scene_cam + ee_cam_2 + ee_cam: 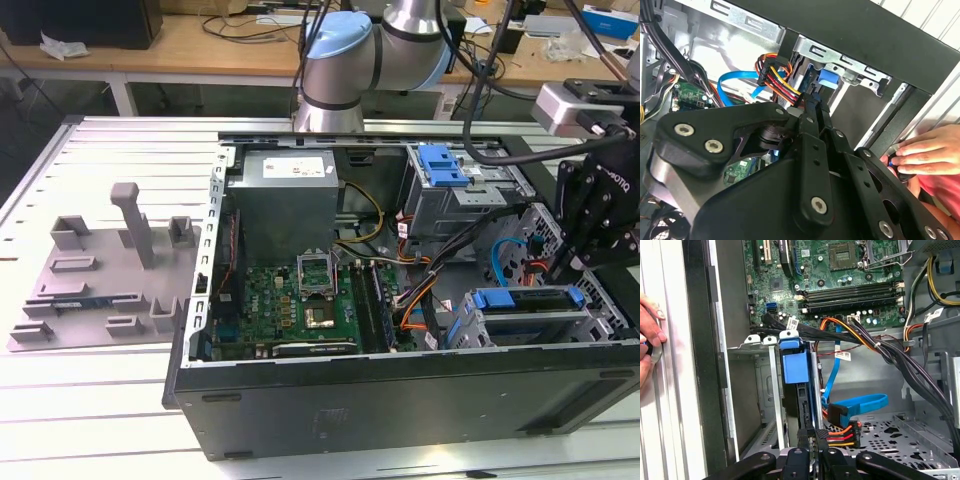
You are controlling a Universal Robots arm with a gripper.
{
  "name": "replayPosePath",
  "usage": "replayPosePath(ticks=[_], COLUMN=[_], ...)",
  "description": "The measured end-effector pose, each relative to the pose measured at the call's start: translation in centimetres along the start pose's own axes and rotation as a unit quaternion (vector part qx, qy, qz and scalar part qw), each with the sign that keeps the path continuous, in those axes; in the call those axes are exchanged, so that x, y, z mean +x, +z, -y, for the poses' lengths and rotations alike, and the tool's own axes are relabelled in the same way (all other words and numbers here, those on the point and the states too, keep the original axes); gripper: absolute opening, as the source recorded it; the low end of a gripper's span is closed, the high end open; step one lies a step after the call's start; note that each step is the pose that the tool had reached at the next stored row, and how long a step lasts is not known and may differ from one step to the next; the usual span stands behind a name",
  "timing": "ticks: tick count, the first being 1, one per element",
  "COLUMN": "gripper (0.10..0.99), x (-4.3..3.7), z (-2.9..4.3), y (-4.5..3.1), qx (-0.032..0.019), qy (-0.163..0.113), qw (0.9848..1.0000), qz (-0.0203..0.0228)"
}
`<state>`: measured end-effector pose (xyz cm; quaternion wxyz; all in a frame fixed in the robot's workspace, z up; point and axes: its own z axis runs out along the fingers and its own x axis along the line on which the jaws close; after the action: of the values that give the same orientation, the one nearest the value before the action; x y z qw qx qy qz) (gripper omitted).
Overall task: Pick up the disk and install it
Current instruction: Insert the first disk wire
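Observation:
The disk [527, 299], a drive in a blue carrier bracket, sits in the drive cage [600, 318] at the exterior view's right of the open computer case. The first wrist view shows the disk [801, 405] edge-on between the cage rails, its blue tab at the far end. That blue tab of the disk [827, 80] appears in the second wrist view just beyond the fingertips. My gripper [572, 262] hangs over the disk's right end. In both wrist views the gripper [815, 452] [815, 106] has its fingers closed together, tips at the disk's near end; whether they touch it I cannot tell.
A person's hand [925, 155] [647, 335] is over the white table beyond the case. A blue data cable [860, 402] and an orange-red power plug [840, 432] lie beside the cage. The motherboard [290, 300], grey power supply [285, 195] and upper bay's blue latch [442, 165] are further in. A grey fixture [100, 270] lies left.

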<state>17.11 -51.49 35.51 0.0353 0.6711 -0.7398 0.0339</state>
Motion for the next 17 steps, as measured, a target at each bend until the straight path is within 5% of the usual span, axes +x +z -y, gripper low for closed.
replayPosePath(ticks=[17], gripper=[0.169], x=[-0.03], z=[-0.03], y=[0.33], qx=[0.0006], qy=[-0.006], qw=[1.0], qz=[-0.0001])
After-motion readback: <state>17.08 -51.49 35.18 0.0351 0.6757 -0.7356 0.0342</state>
